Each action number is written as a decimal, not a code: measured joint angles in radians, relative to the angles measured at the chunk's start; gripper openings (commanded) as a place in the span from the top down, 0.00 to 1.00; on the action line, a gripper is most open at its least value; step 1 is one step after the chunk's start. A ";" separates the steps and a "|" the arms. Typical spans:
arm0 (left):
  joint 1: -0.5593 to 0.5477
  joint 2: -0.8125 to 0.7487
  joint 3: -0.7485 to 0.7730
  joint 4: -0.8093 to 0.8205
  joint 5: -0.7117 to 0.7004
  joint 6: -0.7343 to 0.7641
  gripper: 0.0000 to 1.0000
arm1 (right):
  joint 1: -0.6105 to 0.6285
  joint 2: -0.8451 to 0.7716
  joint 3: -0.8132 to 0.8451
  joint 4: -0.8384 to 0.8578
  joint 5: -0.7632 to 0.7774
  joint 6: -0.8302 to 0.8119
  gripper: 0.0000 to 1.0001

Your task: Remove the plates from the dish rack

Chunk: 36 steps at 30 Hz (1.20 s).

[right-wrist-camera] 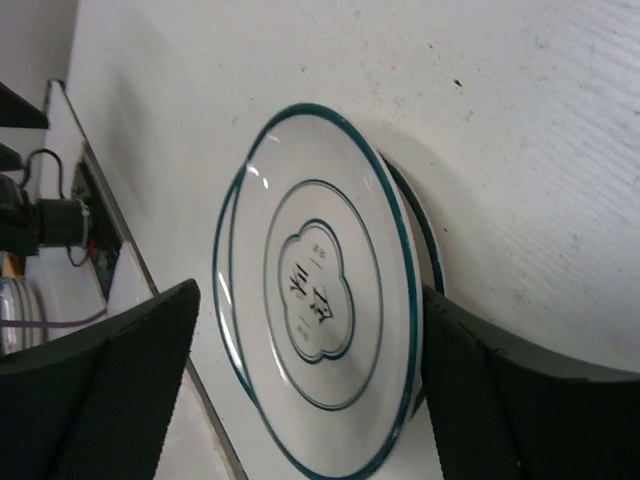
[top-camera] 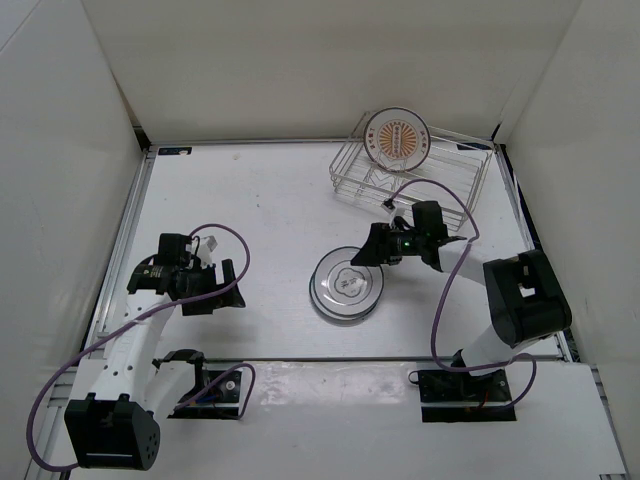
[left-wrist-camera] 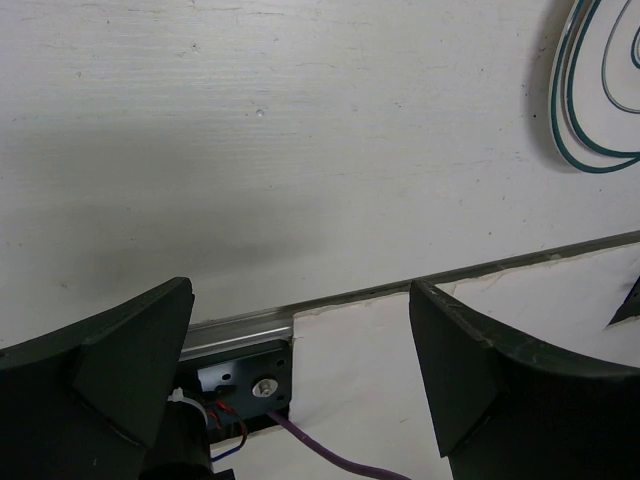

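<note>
3 plates noted. The white ringed plate [top-camera: 347, 285] lay on another plate on the desk [top-camera: 250, 200] near its centre. The right hand [top-camera: 366, 246] was at that plate's far-right rim, jaws well apart, gripping nothing; in the wrist view its fingers [right-wrist-camera: 110, 380] flanked the plate. The orange-rimmed plate [top-camera: 397, 137] stood upright in the dish rack [top-camera: 445, 178] at the desk's far right. The left hand [top-camera: 232, 288] was fully spread and empty, well apart from all the plates
</note>
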 measured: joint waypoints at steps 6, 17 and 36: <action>0.000 0.000 0.000 0.000 -0.012 0.002 0.00 | 0.006 -0.059 0.044 -0.227 0.062 -0.167 0.10; 0.000 -0.019 -0.010 0.002 -0.022 0.000 0.00 | 0.006 -0.346 0.261 -0.528 0.460 -0.520 0.10; 0.000 -0.055 -0.029 -0.005 -0.093 0.009 0.00 | -0.242 0.459 1.344 -0.502 0.669 -0.707 0.39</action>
